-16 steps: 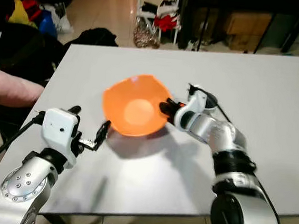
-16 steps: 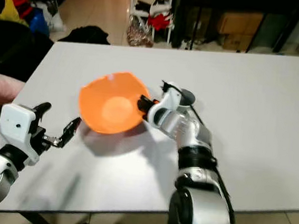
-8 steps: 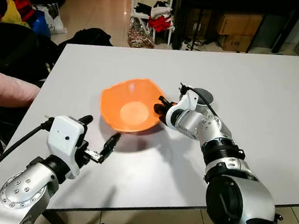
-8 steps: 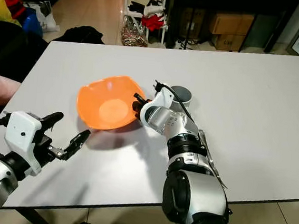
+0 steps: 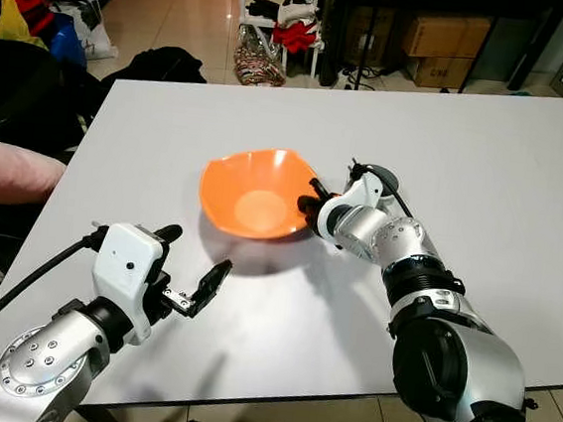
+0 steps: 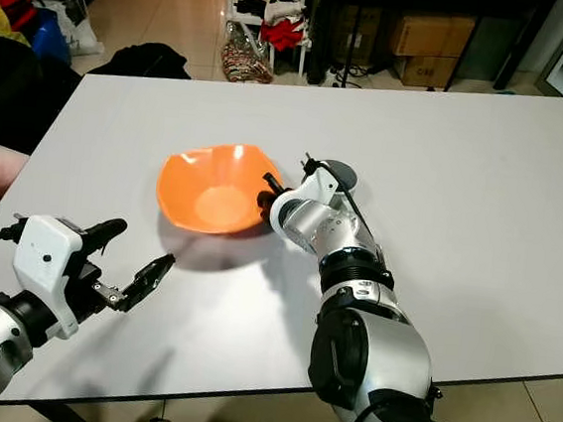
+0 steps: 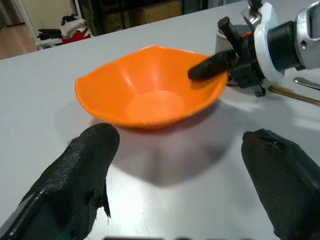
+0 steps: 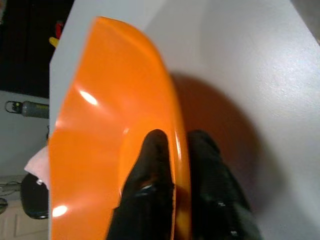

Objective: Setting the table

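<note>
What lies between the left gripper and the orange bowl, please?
Only bare white table, darkened by the bowl's shadow. The left wrist view shows it: the left gripper opens toward the orange bowl, which the right gripper holds by its rim.

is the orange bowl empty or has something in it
Empty: the bowl shows only its bare orange inside, while the right gripper pinches its rim.

Plain orange bowl [image 5: 256,193], pale grey table [image 5: 523,184], black-fingered right gripper [image 5: 313,200]

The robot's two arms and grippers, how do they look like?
Both arms are jointed silver metal with black bands. The left gripper has a white boxy housing, two long black fingers and a black cable. The right gripper has a white housing, black fingers and small orange accents.
</note>
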